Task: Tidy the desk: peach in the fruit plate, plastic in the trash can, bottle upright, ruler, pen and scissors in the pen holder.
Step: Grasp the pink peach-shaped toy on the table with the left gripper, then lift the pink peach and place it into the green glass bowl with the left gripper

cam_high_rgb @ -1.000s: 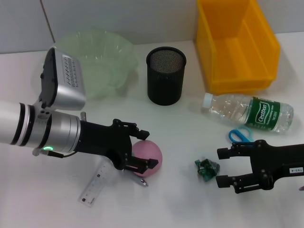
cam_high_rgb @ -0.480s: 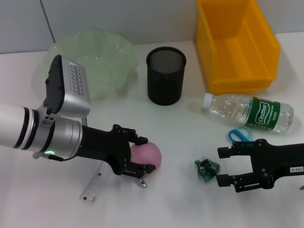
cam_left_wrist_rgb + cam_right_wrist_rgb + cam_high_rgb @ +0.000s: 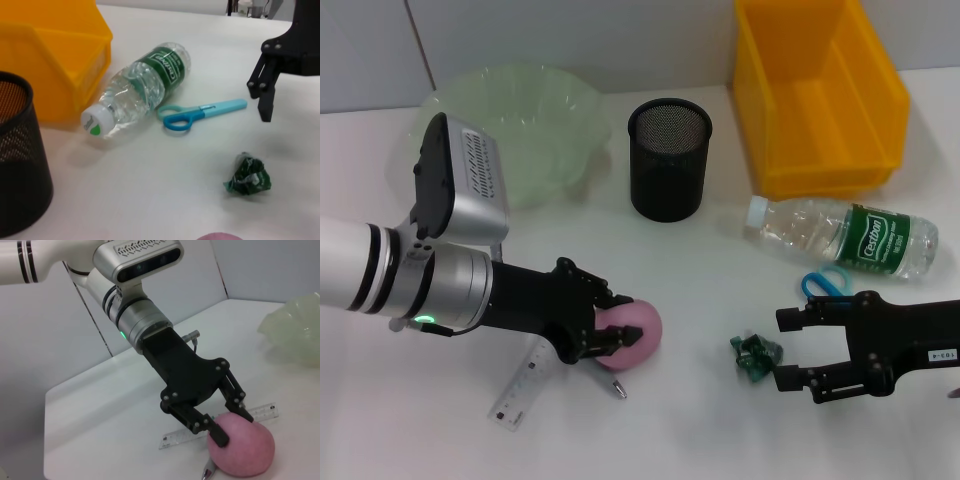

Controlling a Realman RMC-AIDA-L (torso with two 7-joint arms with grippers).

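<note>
Pink round peach [image 3: 632,334] sits on the white desk [image 3: 700,420], near the middle, squeezed between the left gripper's [image 3: 620,322] black fingers; the right gripper [image 3: 786,350] waits open by crumpled green plastic [image 3: 756,355]

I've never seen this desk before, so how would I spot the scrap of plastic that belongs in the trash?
Start at the yellow trash can at the far right of the desk, then come forward past the bottle lying on its side and the blue scissors. Just nearer lies the crumpled plastic, in front of the open right gripper. It is the only dark green, wadded scrap there.
</note>
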